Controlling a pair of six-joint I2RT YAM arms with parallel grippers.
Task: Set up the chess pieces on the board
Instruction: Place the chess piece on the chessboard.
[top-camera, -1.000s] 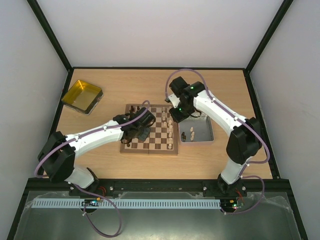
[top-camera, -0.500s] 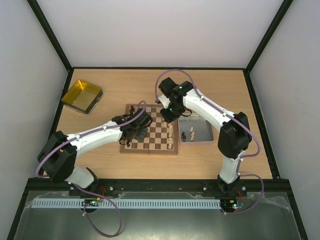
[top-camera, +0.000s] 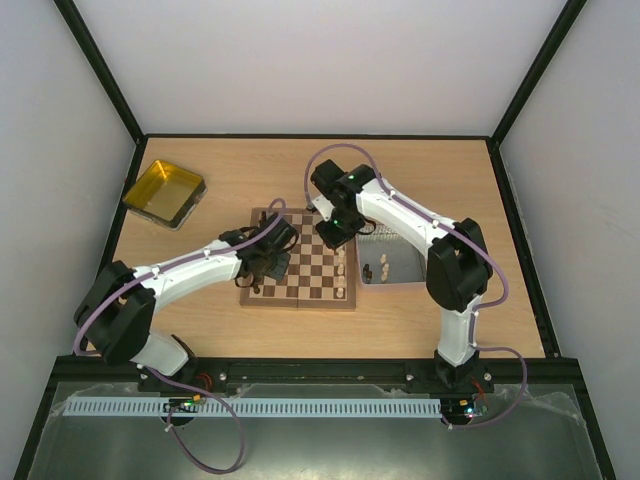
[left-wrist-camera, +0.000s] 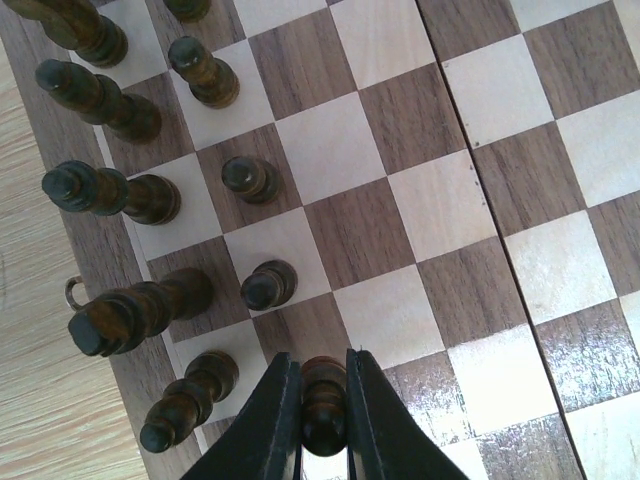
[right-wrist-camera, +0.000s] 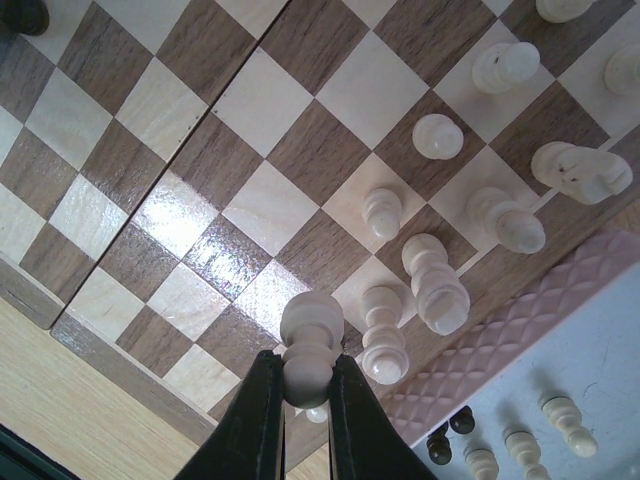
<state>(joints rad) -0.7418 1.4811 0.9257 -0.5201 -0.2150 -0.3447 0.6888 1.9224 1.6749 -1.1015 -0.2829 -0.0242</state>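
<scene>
Right gripper (right-wrist-camera: 303, 378) swings off grey metal tray (top-camera: 402, 263) to over checkered wooden chessboard (top-camera: 310, 282).
It pinches a pale cream wooden piece (right-wrist-camera: 312, 325), pale rank just beside, so placement is next. Left gripper (left-wrist-camera: 322, 378) pinches a dark brown wooden piece (left-wrist-camera: 322, 405).

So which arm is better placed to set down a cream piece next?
Right. The right end effector grips a cream piece above the board, beside the standing cream pieces; the left end effector holds a dark piece over the dark rows.
</scene>
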